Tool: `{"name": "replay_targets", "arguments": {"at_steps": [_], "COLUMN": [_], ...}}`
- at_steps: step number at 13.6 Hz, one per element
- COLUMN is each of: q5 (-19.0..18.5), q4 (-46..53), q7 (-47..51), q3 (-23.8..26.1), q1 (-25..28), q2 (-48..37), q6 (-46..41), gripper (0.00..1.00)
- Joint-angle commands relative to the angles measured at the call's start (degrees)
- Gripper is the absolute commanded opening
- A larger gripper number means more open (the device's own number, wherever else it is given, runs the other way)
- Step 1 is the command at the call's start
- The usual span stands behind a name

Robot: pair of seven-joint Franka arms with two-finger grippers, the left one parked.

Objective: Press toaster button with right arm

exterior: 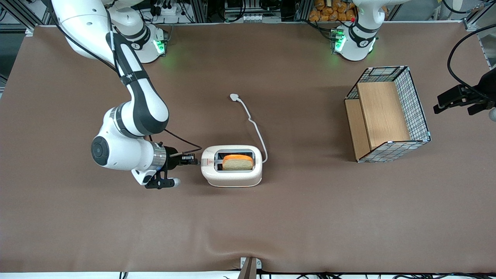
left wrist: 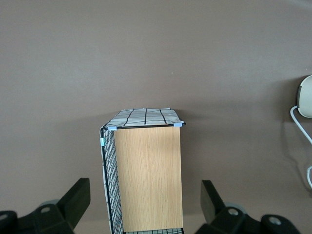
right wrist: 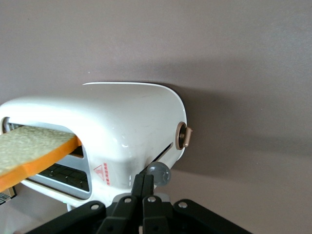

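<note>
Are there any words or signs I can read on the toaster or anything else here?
No words can be read anywhere.
Toaster: a small red triangle sign with tiny red print beside it, too small to read; the same red mark shows in the front view.
Basket: no writing seen.
Gripper, shut, at the toaster's narrow end near the toaster button: no label seen.

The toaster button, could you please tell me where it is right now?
The toaster button juts from the narrow end of the toaster that faces the working arm's end of the table; the shut gripper sits right at that end, close beside it.
</note>
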Motion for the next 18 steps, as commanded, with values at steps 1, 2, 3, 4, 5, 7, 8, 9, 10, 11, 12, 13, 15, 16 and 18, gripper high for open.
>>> {"name": "replay_targets", "arguments": {"at_steps": [1, 2, 3, 4, 5, 7, 8, 9, 10, 11, 12, 13, 15, 16, 18], "q5": [1.25, 1.25, 1.33, 1.34, 1.34, 1.42, 1.42, 1.42, 1.42, 1.42, 1.42, 1.77, 3.61, 3.97, 4.41], "q4": [1.13, 1.05, 1.13, 1.05, 1.04, 1.04, 1.04, 1.04, 1.04, 0.96, 0.87, 0.69, 0.60, 0.60, 0.60], "q7": [-1.56, -1.73, -1.91, -1.91, -1.91, -1.99, -2.00, -2.00, -2.00, -2.00, -2.00, -2.00, -2.00, -2.00, -2.00], "q3": [-0.45, -0.45, -0.45, -0.45, -0.45, -0.45, -0.45, -0.45, -0.45, -0.45, -0.45, -0.45, -0.45, -0.45, -0.45], "q1": [0.59, 0.41, 0.41, 0.50, 0.50, -0.38, -0.29, -0.21, -0.29, -0.21, -0.20, -0.20, -0.29, -0.29, -0.12], "q2": [1.74, 2.35, 2.88, 3.06, 3.50, 4.73, 4.91, 5.26, 5.70, 6.22, 6.49, 6.84, 7.54, 7.81, 8.33], "q6": [0.78, 0.78, 0.78, 0.86, 0.87, 1.21, 1.48, 1.57, 2.09, 2.44, 2.71, 3.06, 3.15, 3.24, 3.85], "gripper": [0.00, 0.00, 0.00, 0.00, 0.00, 0.00, 0.00, 0.00, 0.00, 0.00, 0.00, 0.00, 0.00, 0.00, 0.00]}}
